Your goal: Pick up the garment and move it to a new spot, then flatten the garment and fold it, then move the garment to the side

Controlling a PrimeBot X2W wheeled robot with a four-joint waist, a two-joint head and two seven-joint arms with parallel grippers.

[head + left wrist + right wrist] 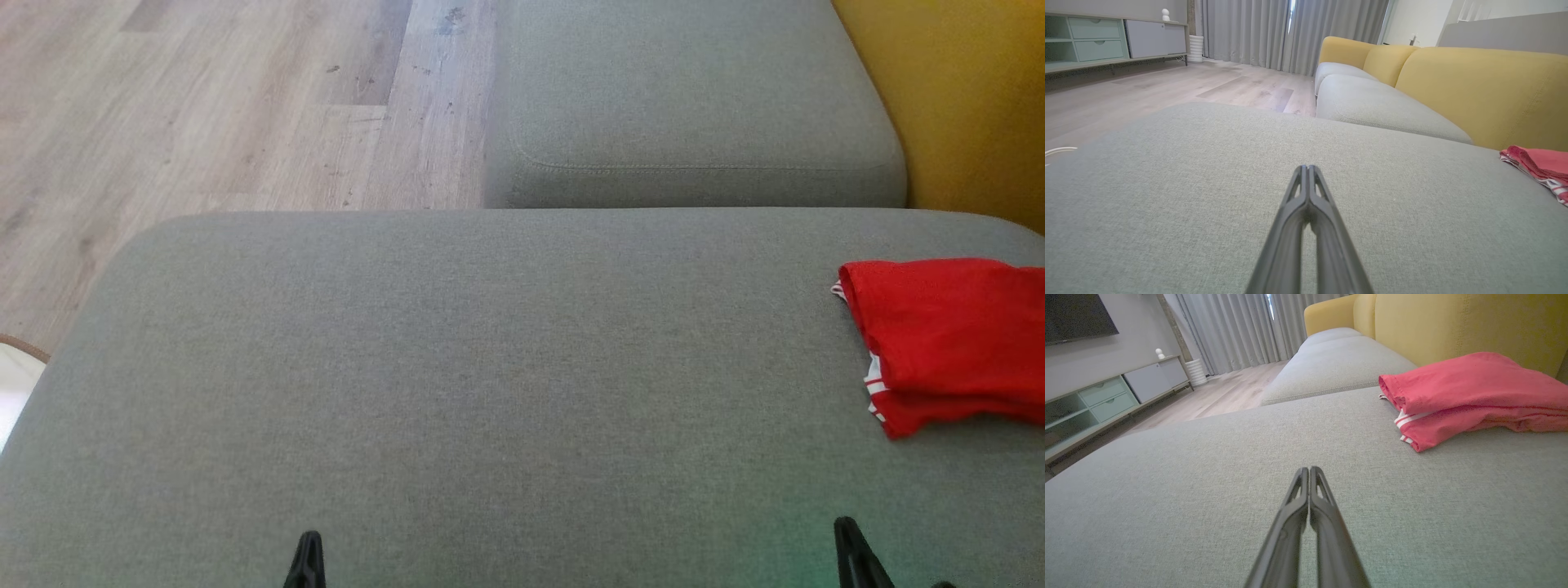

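Red garment (951, 343) lying folded at right of grey sofa seat (490, 367). Looking soft, light, limp, so likely sagging on lifting. Gripping doubled left edge by white stripes seeming safest. Left end effector (1307, 168) and right end effector (1308, 469) both sitting pinched closed, empty, at near side.

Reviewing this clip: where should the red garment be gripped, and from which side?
Probably the striped corner of the red garment, where its folded layers stack. Come in low along the grey cushion from the garment's left end with the right pincer, nearest it.
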